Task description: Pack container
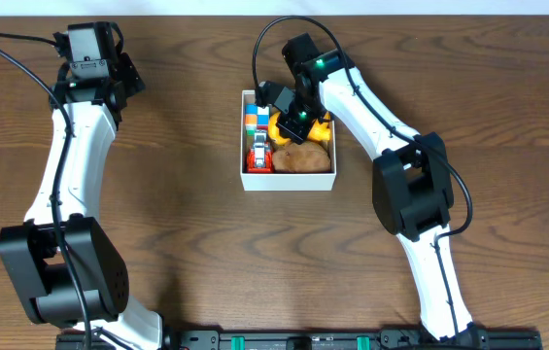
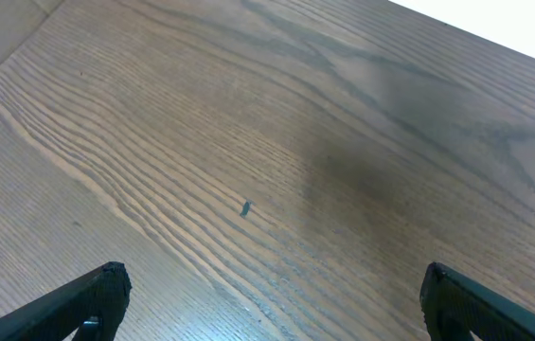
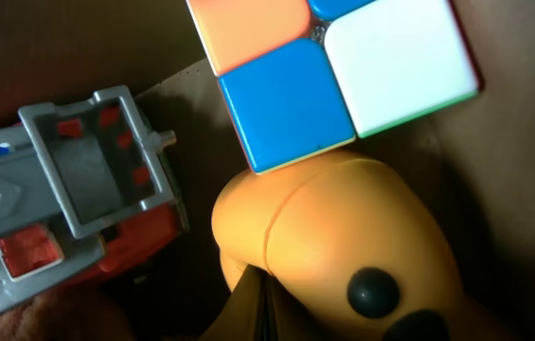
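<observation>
Overhead: dark wood-grain table point(image 1: 177, 194). The container point(image 1: 289, 182), a square, low-walled white box, sits upper-centre, just right of mid. Inside it, a colour-tiled cube point(image 1: 256, 121) is at the pic's top-left and a red/grey truck-like toy point(image 1: 258, 156) is right below. A matte brown rounded lump point(image 1: 301, 157) is bottom-right, w/ a yellow toy point(image 1: 321, 128) above it. The black right gripper point(image 1: 291, 115) hangs over the box interior at the yellow toy. The left arm is well apart, at the table's left. Left wrist: bare streaky grain w/ a tiny dark speck point(image 2: 245, 208). The left gripper point(image 2: 272, 301) shows two black tips at opposite bottom corners, spread wide, holding nothing. Right wrist: close-up inside the box. The cube is glossy, w/ orange, blue and white square tiles. Just beside it is the smooth, bulbous yellow-orange plastic toy w/ a round black dot. To the left is the truck's grey ribbed frame on a red body, over dull brown cardboard floor point(image 3: 59, 57). The right gripper is closed.
</observation>
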Robot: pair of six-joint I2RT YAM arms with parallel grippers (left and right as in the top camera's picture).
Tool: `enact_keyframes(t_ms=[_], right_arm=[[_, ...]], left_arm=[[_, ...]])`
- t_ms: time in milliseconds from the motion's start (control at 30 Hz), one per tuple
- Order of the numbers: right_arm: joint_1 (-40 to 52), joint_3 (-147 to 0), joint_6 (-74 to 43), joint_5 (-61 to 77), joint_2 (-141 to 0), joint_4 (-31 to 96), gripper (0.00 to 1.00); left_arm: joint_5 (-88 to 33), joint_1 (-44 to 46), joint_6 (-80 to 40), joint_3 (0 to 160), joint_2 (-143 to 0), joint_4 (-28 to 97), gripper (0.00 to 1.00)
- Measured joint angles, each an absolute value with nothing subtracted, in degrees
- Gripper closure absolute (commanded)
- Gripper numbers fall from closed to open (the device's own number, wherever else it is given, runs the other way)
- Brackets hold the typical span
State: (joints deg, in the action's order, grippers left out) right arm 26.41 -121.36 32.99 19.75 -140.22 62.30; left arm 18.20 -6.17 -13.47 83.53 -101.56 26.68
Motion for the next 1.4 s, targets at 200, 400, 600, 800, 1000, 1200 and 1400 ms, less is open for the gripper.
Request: enact_keyframes(t_ms=[200, 400, 600, 800, 1000, 1200, 1400], right_arm=[[26.41, -121.03, 32.62, 19.75, -139.61, 62.35, 0.81], [26.72, -119.92, 32.38, 18.87, -136.55, 62.7, 0.59], [26.59, -119.13, 31.48, 16.12, -130.98, 62.7, 0.36], [25.98, -119.07, 30.68, 14.81, -122.78, 60.95, 0.09], [24.51, -119.09, 28.77, 14.02, -117.54, 57.49, 0.01], [19.2, -119.07, 22.98, 11.53, -117.25, 56.36, 0.01], [13.34, -119.07, 20.45, 10.35, -117.25, 54.72, 0.01]], left_arm=[[18.2, -6.17, -13.47, 83.53, -101.56, 26.68, 0.02], [18.2, -6.17, -13.47, 83.53, -101.56, 26.68, 0.02], [18.2, -6.17, -13.47, 83.53, -101.56, 26.68, 0.02], [18.2, -6.17, -13.47, 83.53, -101.56, 26.7, 0.02], [18.2, -6.17, -13.47, 83.53, -101.56, 26.68, 0.02], [18.2, -6.17, -13.47, 83.53, -101.56, 26.7, 0.02], [18.2, -6.17, -13.47, 83.53, -101.56, 26.68, 0.02]])
